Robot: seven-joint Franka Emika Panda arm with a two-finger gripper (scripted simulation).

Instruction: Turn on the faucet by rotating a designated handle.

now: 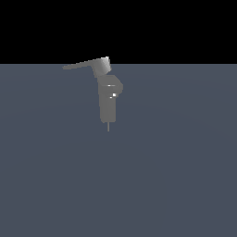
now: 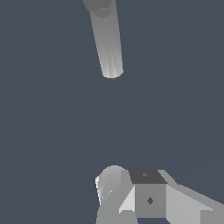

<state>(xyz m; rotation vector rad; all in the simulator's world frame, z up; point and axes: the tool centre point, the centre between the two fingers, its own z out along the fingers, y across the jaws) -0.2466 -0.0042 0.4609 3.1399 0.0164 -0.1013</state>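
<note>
We are seeing our gripper only at the bottom of the wrist view, and we cannot tell how its jaws stand. We are seeing the faucet (image 1: 108, 99) standing on the grey floor (image 1: 176, 176), its handle (image 1: 83, 64) reaching from the top block toward the exterior view's left.

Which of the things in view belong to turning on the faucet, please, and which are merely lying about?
For the job: the small grey blocky faucet with its upright rounded column; the long thin flat grey handle on its top block.
Just there: the plain blue-grey ground surface.
</note>
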